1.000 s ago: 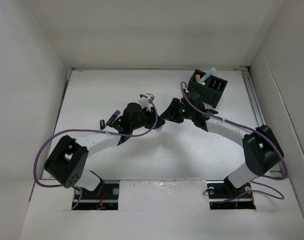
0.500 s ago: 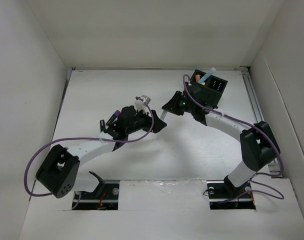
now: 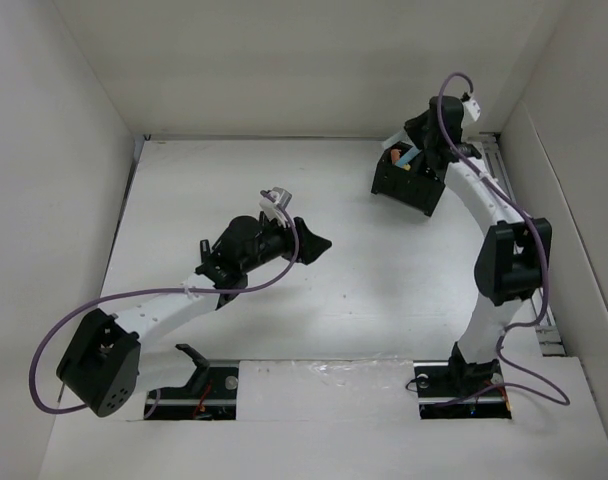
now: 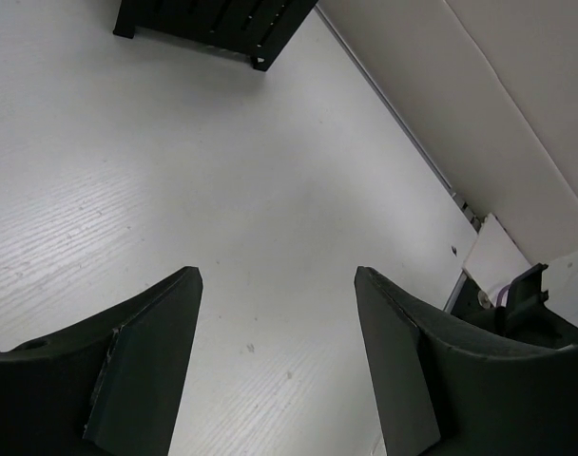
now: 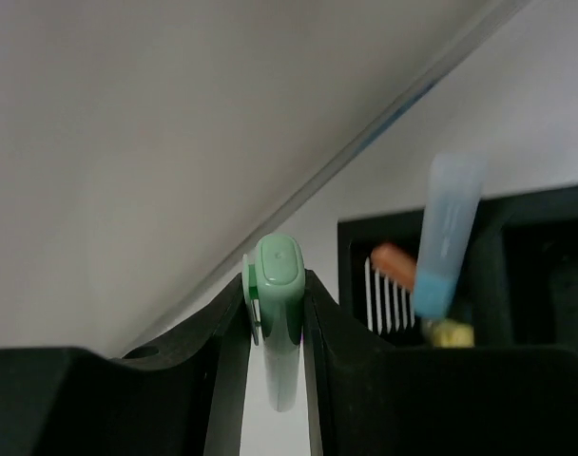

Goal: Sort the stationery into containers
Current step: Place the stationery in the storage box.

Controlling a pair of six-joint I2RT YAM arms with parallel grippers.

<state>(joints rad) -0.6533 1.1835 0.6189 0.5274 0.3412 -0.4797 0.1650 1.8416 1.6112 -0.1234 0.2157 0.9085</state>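
One white table and two arms on it. The left arm reaches out to about the middle, and the right one stretches to the far right corner. That's where the single black organiser sits, with its two compartments. The left hand has its fingers spread wide apart with nothing between them, just bare table underneath. The right hand is squeezed onto one pastel green marker, holding it up right by the organiser's far side. Three more pieces show in one compartment: a pale blue marker leaning and sticking out the top, an orange cap beside it, and a bit of yellow lower down, so four in total.
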